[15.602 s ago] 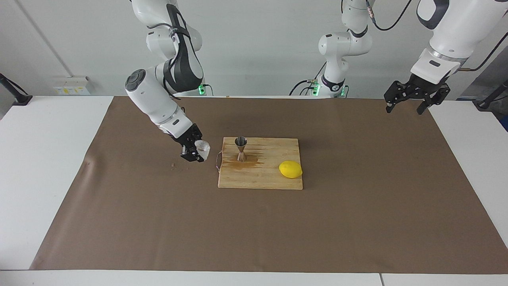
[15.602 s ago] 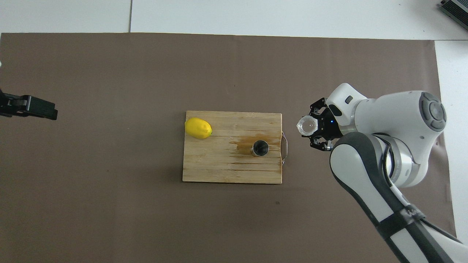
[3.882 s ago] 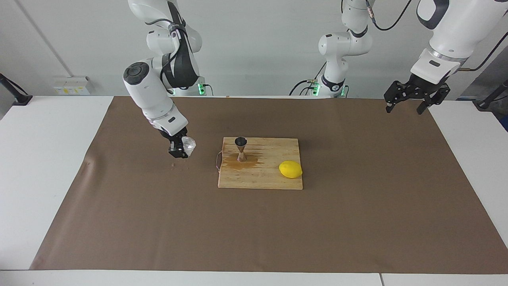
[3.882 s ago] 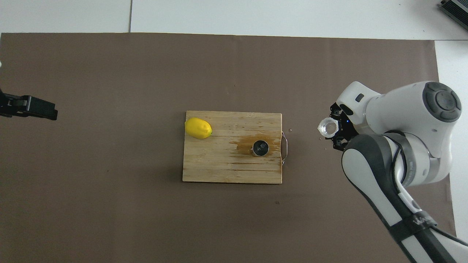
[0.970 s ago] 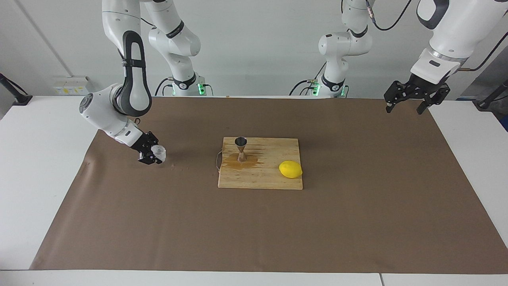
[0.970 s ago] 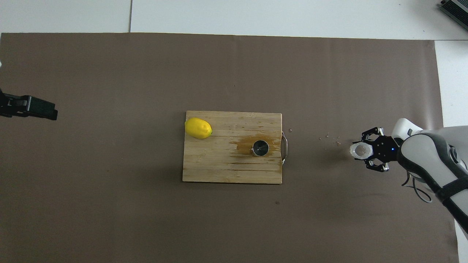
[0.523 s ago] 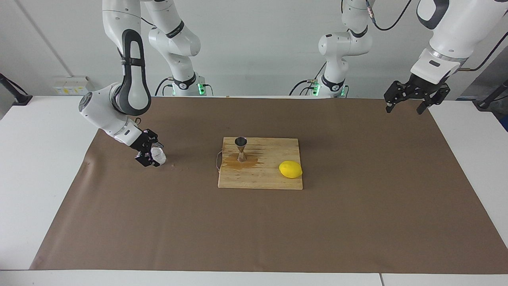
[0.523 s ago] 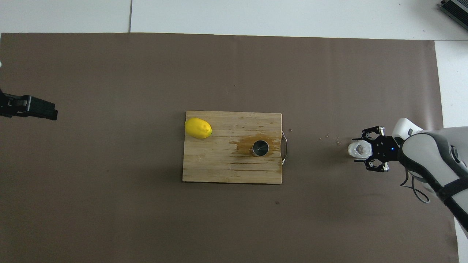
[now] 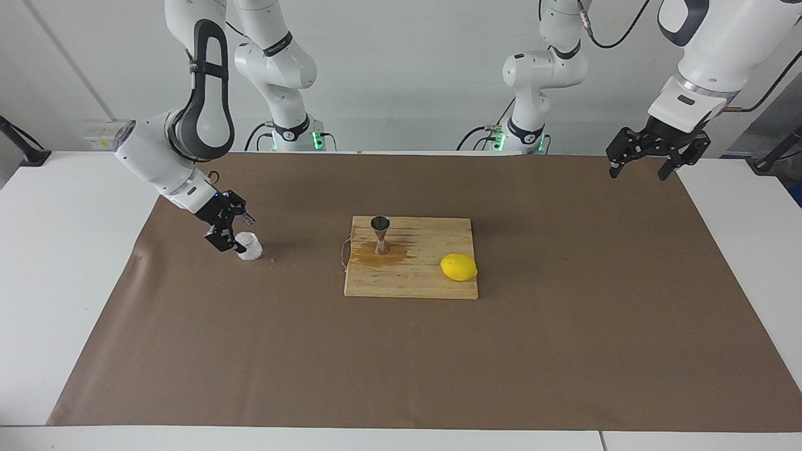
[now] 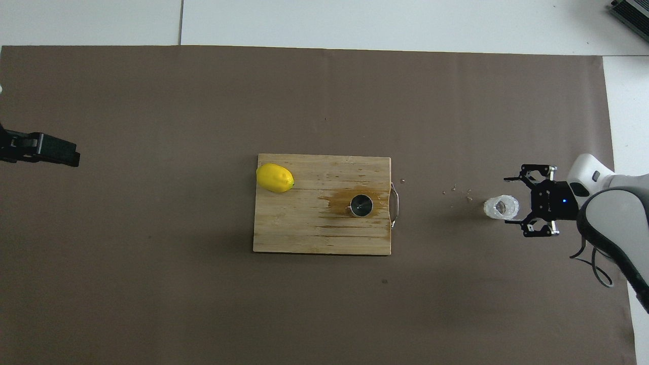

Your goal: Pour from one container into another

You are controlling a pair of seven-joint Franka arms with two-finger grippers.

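The translucent crinkled plastic cup (image 9: pixel 249 245) stands by itself on the brown mat toward the right arm's end of the table; it also shows in the overhead view (image 10: pixel 501 208). My right gripper (image 9: pixel 230 233) is open and empty just beside the cup, clear of it, also in the overhead view (image 10: pixel 519 206). The steel jigger (image 9: pixel 380 235) stands upright on the wooden cutting board (image 9: pixel 426 283), seen from above as a round rim (image 10: pixel 361 205). My left gripper (image 9: pixel 639 170) waits open, raised over the mat's edge at the left arm's end (image 10: pixel 50 151).
A yellow lemon (image 9: pixel 458 267) lies on the board (image 10: pixel 304 235) toward the left arm's end (image 10: pixel 275 178). A wet brown stain surrounds the jigger's foot. Small specks (image 10: pixel 456 190) lie on the mat between cup and board. A brown mat (image 9: pixel 401 363) covers the table.
The right gripper carried the cup away from the board toward the right arm's end, set it down on the mat, opened and drew back. The left arm has not moved.
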